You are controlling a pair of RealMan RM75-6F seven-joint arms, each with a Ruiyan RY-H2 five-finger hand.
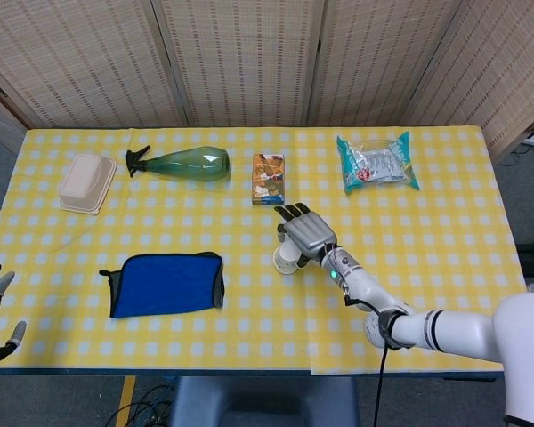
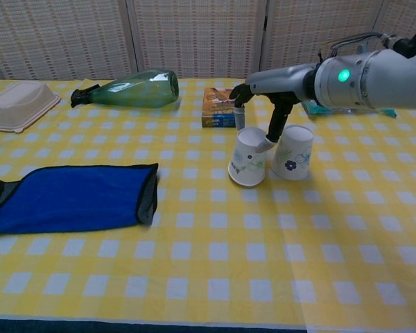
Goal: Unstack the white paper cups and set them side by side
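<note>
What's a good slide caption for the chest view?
Right hand lowers a paper cup beside the other cup on the checked table.

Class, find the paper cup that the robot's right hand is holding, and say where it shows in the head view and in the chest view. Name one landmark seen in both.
Head view: the held cup sits just below centre, partly hidden under the right hand.
Chest view: it tilts slightly right of centre, beside the other cup.
Shared landmark: the small box just behind it.
</note>
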